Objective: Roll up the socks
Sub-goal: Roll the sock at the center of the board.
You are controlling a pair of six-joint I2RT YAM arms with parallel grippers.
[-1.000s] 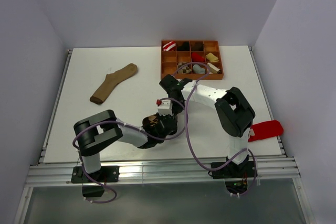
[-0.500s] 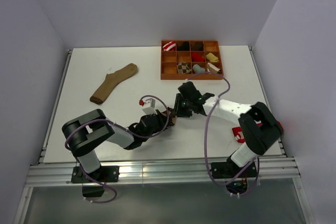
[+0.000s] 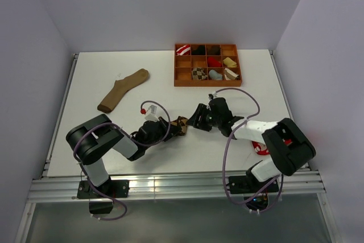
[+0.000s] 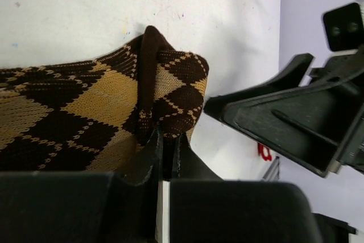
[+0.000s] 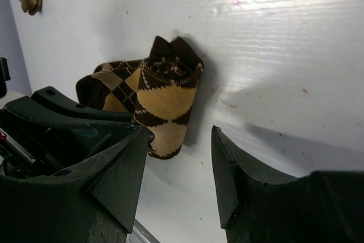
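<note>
A white table (image 3: 153,64) fills the floor of a small booth with plain pale walls (image 3: 170,4) on the left, far and right sides. Metal rails (image 3: 170,186) run along its near edge. The tabletop is glossy, with a few faint specks and scuffs and a soft glare in the right wrist view.

At the far right-centre sits an orange-brown tray (image 3: 207,84) split into small compartments, several of them holding rolled bundles (image 3: 198,73). A long tan sock (image 3: 123,90) lies flat at the far left. A red and white thing (image 3: 263,147) lies near the right edge, partly hidden by the right arm.

The brown argyle sock (image 3: 180,123) lies bunched on the table near its middle, between the two arms. The left pincer (image 4: 165,140) is closed tight on the sock's folded edge. The right pincer (image 5: 182,135) stands half open, just beside the sock's end and not touching it.
</note>
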